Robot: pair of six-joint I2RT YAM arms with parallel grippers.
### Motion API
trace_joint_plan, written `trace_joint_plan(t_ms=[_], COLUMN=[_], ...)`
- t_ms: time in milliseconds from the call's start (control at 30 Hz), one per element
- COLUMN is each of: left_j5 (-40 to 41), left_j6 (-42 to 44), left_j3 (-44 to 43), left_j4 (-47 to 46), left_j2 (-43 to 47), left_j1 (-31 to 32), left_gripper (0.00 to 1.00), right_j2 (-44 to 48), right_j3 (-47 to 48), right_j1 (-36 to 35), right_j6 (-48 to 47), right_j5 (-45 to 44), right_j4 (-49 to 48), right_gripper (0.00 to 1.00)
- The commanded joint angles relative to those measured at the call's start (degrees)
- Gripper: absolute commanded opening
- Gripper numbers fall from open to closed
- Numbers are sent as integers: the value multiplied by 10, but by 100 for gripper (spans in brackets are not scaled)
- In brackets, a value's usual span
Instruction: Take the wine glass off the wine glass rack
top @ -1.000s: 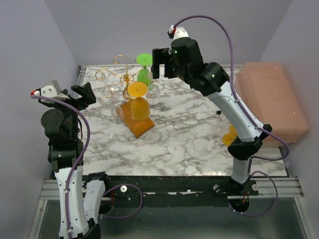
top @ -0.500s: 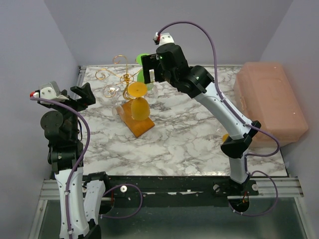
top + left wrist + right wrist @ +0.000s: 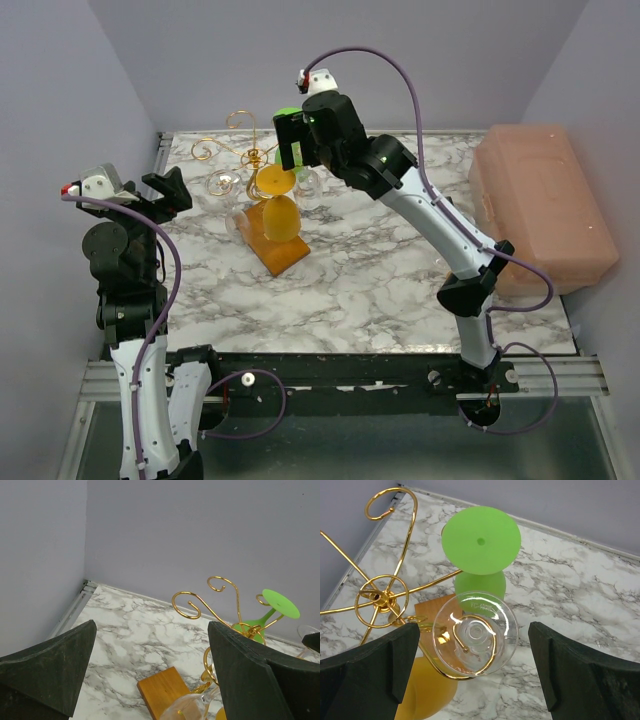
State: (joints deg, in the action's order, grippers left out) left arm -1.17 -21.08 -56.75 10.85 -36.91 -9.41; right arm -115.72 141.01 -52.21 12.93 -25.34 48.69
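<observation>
Clear wine glass (image 3: 475, 632) foot-up on gold rack (image 3: 382, 598), stem vertical, under wide-apart right fingers (image 3: 370, 665)

the right arm (image 3: 430, 215) reaches further left along the far side of the table. the right gripper (image 3: 291, 150) now hangs at the rack (image 3: 232, 150), over the clear glass (image 3: 475, 632) and the green glass (image 3: 481, 540), whose foot it mostly hides from above.

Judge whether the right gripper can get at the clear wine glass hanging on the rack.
Probably yes. The open right gripper hangs above the clear wine glass, fingers either side. The green glass sits close beside it, and the rack curls a gold hook under its foot.
</observation>
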Motion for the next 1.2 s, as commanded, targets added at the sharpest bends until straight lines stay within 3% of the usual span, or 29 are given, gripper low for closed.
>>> trace_joint_plan(t_ms=[0, 433, 600, 800, 1167], left_j5=[-10, -13, -13, -16, -18], left_j6=[-1, -4, -6, -9, -12], left_j3=[3, 3, 3, 3, 4], left_j4=[-3, -2, -2, -1, -2], left_j2=[3, -1, -2, -4, -6], left_j1=[-5, -14, -17, -20, -21], left_gripper=[96, 96, 96, 96, 96], right_j2=[-17, -28, -28, -26, -20], right_j3=[8, 0, -7, -10, -4], right_j1=[-8, -12, -12, -14, -15], right_j6=[-15, -16, -16, -15, -19], right_j5=[-24, -43, -42, -42, -43], right_j4=[-21, -26, -23, -21, -29], right_gripper=[100, 97, 90, 72, 67])
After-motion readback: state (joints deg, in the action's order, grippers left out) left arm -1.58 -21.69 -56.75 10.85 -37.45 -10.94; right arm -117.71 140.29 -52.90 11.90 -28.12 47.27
